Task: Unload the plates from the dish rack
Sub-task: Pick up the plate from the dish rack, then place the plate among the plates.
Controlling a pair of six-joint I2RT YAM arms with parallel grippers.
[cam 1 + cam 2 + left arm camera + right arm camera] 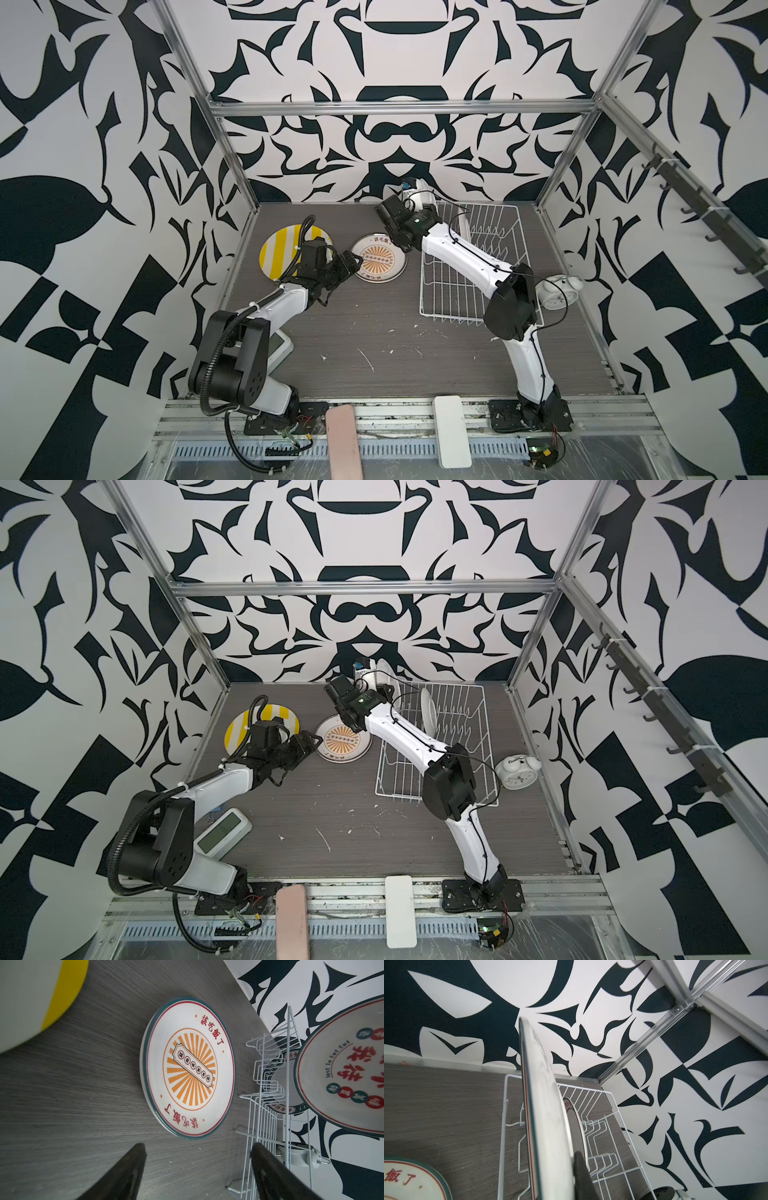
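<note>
Your right gripper [412, 192] is closed tight on the rim of a small plate [548, 1130]. It holds that plate on edge, raised over the far left corner of the dish rack [453, 291]. In the right wrist view one dark finger [581, 1174] presses against the plate's white back. The left wrist view shows its printed face with red and dark-green characters. You cannot tell whether its lower edge touches the wires.

Just right of it, a second plate [428, 710] stands upright between the tines at the rack's far end.

Your left gripper [197, 1159] has its jaws spread wide with nothing between them. It hangs low over the table [374, 340], just beside the left rim of the sunburst plate [380, 259]. That plate lies flat and face up, left of the rack.

Further left, the striped plate [282, 249] also lies flat, partly under your left wrist.

A white alarm clock [557, 293] sits just right of the rack.
</note>
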